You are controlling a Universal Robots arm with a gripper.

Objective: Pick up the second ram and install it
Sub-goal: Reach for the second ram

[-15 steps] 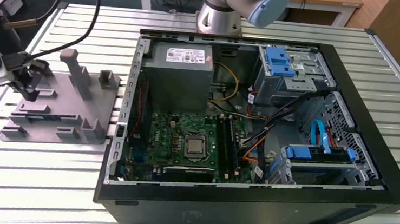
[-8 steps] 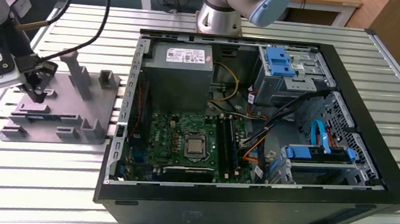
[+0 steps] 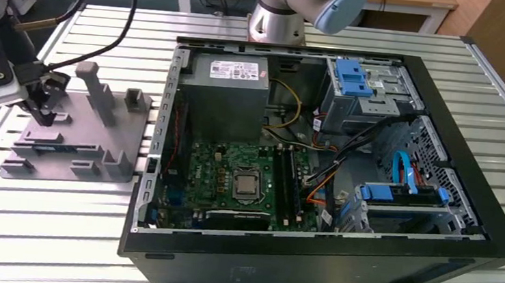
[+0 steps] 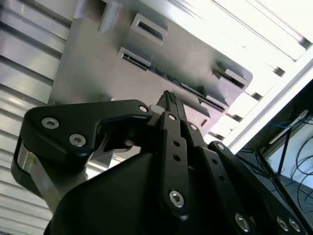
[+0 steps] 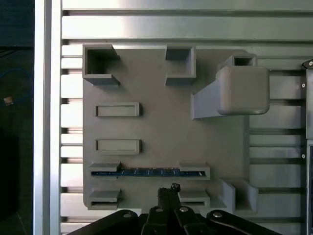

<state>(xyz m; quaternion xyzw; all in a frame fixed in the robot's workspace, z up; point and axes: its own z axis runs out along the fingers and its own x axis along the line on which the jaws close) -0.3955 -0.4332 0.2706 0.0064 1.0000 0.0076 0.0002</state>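
Observation:
The second ram [image 5: 146, 172] stands on its long edge in a slot of the grey tray [image 5: 161, 127], a thin dark-green strip between two low holders; it also shows as a dark strip [image 4: 168, 78] in the second wrist view. In the exterior view the ram [image 3: 62, 146] lies near the tray's front. My gripper [image 3: 46, 115] hangs just above the tray [image 3: 97, 138], a little short of the ram. Its black fingertips [image 5: 170, 192] are pressed together, shut on nothing. In the second wrist view the gripper [image 4: 169, 99] points toward the ram.
An open computer case [image 3: 325, 155] lies on the slatted metal table [image 3: 61, 234], to the exterior view's right of the tray. Inside are the green motherboard [image 3: 231, 174], a grey power supply [image 3: 225, 84] and blue-tabbed drive bays [image 3: 359, 79]. A tall peg rises from the tray.

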